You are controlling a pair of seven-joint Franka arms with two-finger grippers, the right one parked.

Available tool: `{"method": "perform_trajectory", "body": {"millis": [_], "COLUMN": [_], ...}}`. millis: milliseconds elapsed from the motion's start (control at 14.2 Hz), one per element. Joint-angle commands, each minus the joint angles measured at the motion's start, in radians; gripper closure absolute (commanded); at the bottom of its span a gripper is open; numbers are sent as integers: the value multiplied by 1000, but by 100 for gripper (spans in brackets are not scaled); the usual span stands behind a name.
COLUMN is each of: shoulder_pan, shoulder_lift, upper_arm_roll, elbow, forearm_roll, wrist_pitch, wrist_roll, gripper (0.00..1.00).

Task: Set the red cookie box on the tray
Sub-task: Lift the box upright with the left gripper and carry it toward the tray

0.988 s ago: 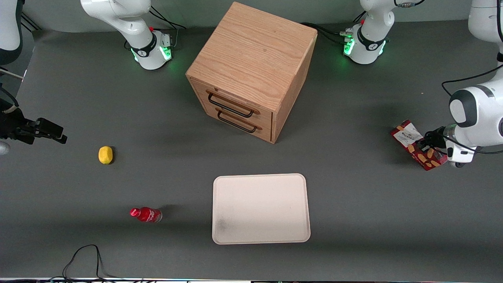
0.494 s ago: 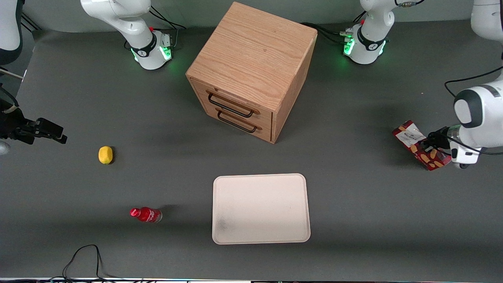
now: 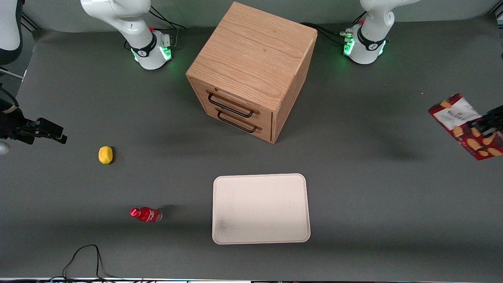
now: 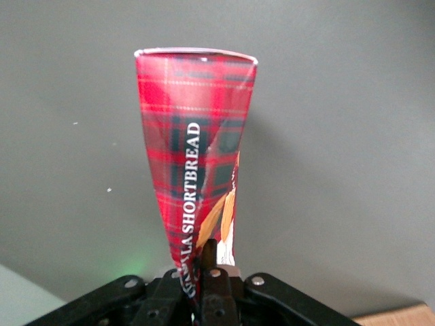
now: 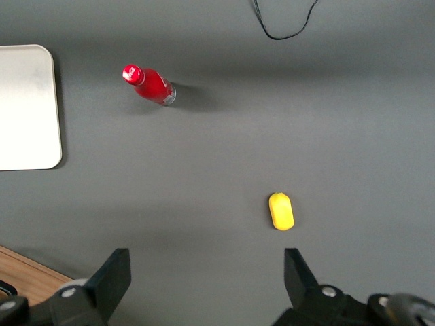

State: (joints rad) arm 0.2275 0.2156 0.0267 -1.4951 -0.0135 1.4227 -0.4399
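Hanging clear above the dark grey table (image 3: 353, 188) at the working arm's end, the red cookie box (image 3: 466, 125) is pinched by my gripper (image 3: 489, 125), whose black fingers press on its long cardboard sides. From the left wrist camera the box (image 4: 197, 156) shows as a slim tartan carton with white lettering along one face, tapering toward the gripper (image 4: 209, 272), and its cardboard looks slightly dented near the grip, though I cannot be sure from this angle. In the front view its white label end points toward the cabinet and the tan cookie pictures sit near the fingers.

A second ago the box lay on the mat with the white wrist over it; now it has risen and shifted farther out toward the table's edge, and most of the arm has left the front view.

The tray (image 3: 261, 236), a smooth cream-white rectangle with rounded corners, a low rim and a grey smudge, lies well apart from the box, nearer the front camera. A boxy oak-grained wooden cabinet (image 3: 251, 63) with two black wire drawer handles stands farther from the camera than the tray. Toward the parked arm's end lie a small red bottle (image 3: 145, 214) and a yellow, lemon-shaped object (image 3: 105, 155). Nothing lies between box and tray.
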Motion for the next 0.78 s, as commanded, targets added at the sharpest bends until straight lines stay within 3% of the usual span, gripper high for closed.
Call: {"method": "perform_trajectory", "body": {"millis": [0, 282, 494, 706], "shoulder_pan": [-11, -19, -31, -147], "shoulder_lift": [30, 31, 38, 82], "upper_arm_roll": [2, -5, -39, -65], "elbow": [139, 164, 177, 235], "forearm_roll": [1, -6, -81, -88], "wrist_pitch": [-100, -99, -96, -88], "wrist_roll": [-16, -20, -26, -187], "gripper": [100, 100, 100, 100]}}
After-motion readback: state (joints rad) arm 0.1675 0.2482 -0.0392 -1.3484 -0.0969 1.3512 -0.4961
